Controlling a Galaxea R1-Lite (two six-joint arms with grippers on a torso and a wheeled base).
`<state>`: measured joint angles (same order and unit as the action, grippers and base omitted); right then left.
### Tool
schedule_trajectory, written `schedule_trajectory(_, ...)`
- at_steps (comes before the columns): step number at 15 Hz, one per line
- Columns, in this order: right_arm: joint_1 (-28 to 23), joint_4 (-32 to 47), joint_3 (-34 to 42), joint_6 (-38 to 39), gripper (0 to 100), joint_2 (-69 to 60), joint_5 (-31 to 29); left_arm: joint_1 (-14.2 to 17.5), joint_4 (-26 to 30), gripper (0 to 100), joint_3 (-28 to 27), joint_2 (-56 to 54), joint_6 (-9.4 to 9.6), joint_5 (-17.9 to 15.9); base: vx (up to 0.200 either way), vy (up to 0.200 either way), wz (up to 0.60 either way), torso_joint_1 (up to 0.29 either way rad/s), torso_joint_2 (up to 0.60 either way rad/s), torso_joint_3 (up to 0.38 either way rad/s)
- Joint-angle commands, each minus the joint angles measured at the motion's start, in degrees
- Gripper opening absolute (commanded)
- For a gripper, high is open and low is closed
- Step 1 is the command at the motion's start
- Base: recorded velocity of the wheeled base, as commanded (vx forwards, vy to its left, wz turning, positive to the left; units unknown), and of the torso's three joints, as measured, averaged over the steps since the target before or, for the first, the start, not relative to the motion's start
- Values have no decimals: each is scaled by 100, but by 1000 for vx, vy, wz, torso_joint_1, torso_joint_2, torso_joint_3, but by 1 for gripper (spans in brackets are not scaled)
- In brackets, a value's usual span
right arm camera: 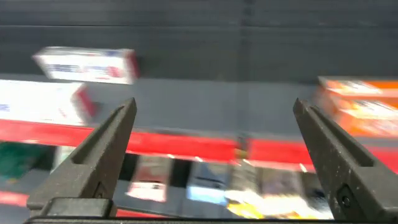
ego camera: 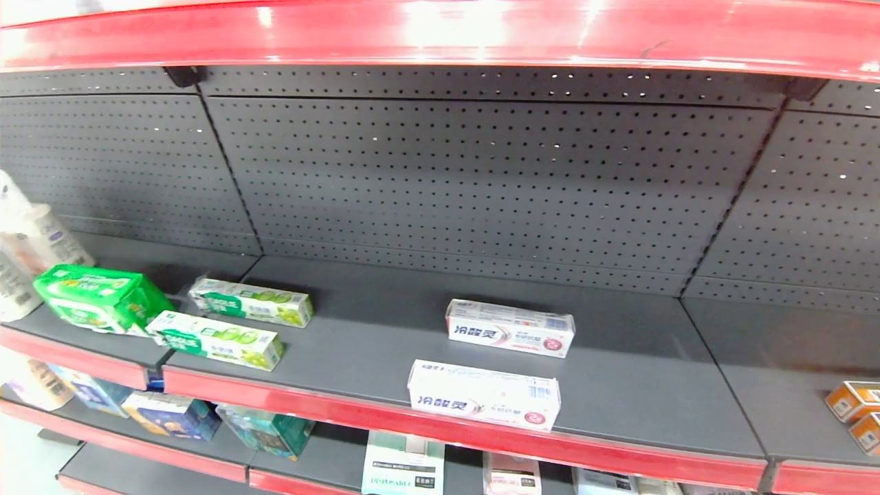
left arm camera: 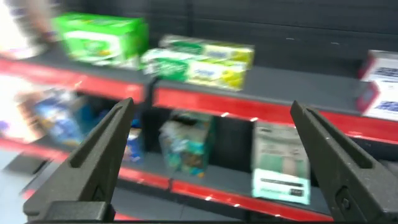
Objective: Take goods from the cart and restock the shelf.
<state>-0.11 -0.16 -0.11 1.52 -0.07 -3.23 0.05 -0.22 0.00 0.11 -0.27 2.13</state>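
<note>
A grey shelf point(ego camera: 619, 371) with a red front lip carries two white toothpaste boxes, one near the lip point(ego camera: 483, 394) and one behind it point(ego camera: 510, 327). Further left lie two green-and-white boxes point(ego camera: 215, 339) point(ego camera: 251, 301) and a green pack point(ego camera: 102, 298). My left gripper point(left arm camera: 211, 130) hangs open and empty in front of the shelf, facing the green-and-white boxes point(left arm camera: 199, 59). My right gripper point(right arm camera: 214, 127) is open and empty too, facing the white boxes point(right arm camera: 43, 102) and orange boxes point(right arm camera: 357, 106).
Orange boxes point(ego camera: 856, 405) sit at the shelf's right end and white bottles point(ego camera: 31, 240) at its left end. The lower shelf point(ego camera: 227, 447) holds several boxes and packs. A red shelf edge point(ego camera: 440, 34) overhangs above. Bare shelf surface lies between the box groups.
</note>
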Motion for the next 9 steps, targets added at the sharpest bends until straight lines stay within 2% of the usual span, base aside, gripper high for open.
schedule_trajectory(1, 2, -2, -7, -3, 100, 7, -2, 4, -4, 100, 0, -2, -8, -2, 0, 0, -600, 12, 7, -2)
schedule_trajectory(6, 2, -2, 2, -12, 100, 7, 7, 4, -4, 100, 0, -2, -17, -20, 0, 0, -600, 6, 2, 0)
schedule_trajectory(9, 2, -2, -7, -56, 100, 7, 15, 4, -4, 100, -9, -2, -26, -81, 0, 0, 0, 0, 0, 0)
